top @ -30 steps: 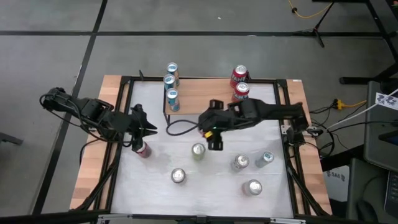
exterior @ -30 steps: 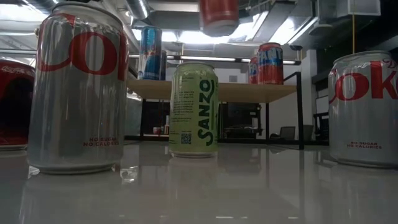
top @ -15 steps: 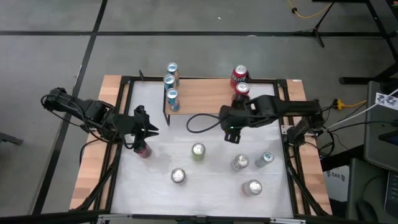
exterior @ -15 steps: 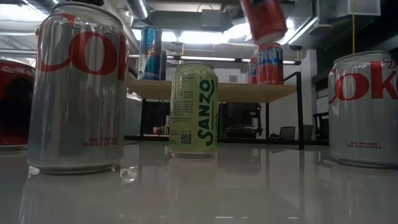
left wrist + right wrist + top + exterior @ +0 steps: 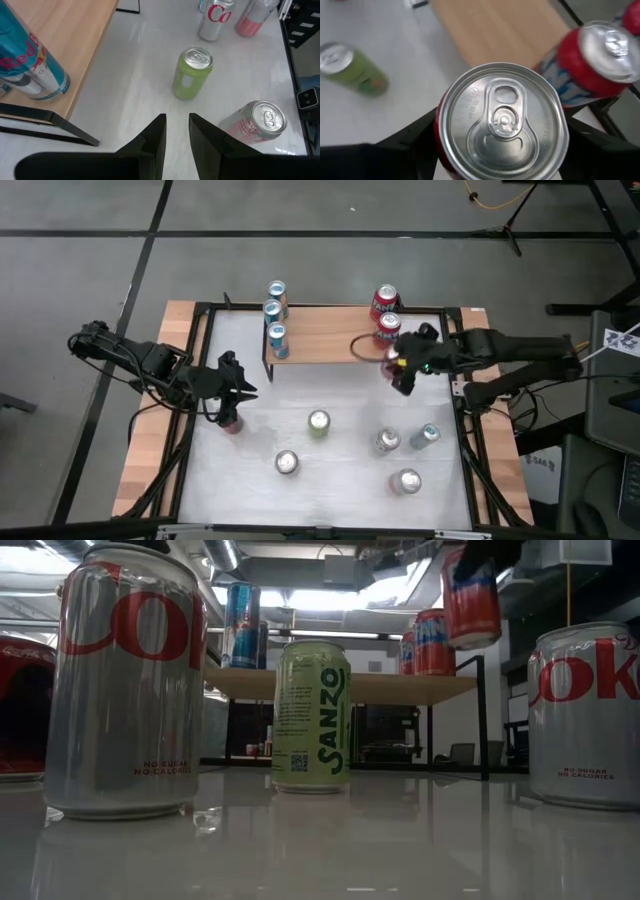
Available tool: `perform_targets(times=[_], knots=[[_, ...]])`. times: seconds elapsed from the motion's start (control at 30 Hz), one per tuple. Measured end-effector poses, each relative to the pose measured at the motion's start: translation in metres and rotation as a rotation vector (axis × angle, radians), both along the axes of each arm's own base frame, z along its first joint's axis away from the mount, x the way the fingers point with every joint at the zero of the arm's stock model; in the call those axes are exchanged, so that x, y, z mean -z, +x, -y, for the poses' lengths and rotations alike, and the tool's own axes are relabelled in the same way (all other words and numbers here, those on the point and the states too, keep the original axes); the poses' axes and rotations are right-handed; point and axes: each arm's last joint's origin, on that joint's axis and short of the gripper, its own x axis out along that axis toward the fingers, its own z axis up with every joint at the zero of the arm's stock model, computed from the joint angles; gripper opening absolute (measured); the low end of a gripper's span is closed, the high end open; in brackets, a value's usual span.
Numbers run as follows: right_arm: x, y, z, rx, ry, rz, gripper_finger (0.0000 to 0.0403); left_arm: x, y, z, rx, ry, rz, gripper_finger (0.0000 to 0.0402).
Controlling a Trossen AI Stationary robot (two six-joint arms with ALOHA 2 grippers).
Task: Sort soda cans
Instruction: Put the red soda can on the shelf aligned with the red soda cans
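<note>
My right gripper [image 5: 402,367] is shut on a red can [image 5: 471,598], in the air by the right end of the wooden shelf [image 5: 330,340]. Two red cans [image 5: 386,313] stand on the shelf's right end and three blue cans [image 5: 274,315] on its left end. A green can [image 5: 319,422], silver cans [image 5: 287,463] and a blue-white can [image 5: 427,434] stand on the white table. My left gripper [image 5: 240,385] hovers at the table's left, its fingers a narrow gap apart and empty, beside a red can [image 5: 230,421]. My right gripper pinches the red can between its two fingers [image 5: 412,137], one on each side of the can's wall [image 5: 439,127] just below the silver top. The fingers come from above, pointing down. The can hangs lifted clear of table and shelf, nearly upright, top up.
The shelf stands on black legs at the table's far edge, with bare wood [image 5: 330,340] between the blue and the red cans. A black frame [image 5: 195,380] runs along the table's sides. A silver can [image 5: 125,680] stands close to the low camera.
My right gripper has carried the red can from above the table's middle toward the far right, to beside the red cans on the shelf, and the can has come lower. The can has stayed held and about upright.
</note>
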Motion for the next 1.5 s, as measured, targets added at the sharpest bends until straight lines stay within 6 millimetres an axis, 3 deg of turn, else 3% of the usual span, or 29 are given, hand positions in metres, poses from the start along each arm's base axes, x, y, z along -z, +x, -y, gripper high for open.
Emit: perform_targets(times=[0.33,0.8,1.5], knots=[[0.016,-0.001,0.029,-0.007,-0.002,0.022,0.0295,0.0,0.0,0.0,0.0,-0.001,0.001,0.0076],[0.018,0.002,0.051,-0.023,-0.02,0.011,0.0296,0.0,0.0,0.0,-0.001,-0.002,0.001,0.0076],[0.019,0.002,0.055,-0.063,-0.058,-0.025,0.0296,0.0,0.0,0.0,-0.002,-0.003,0.001,0.0076]])
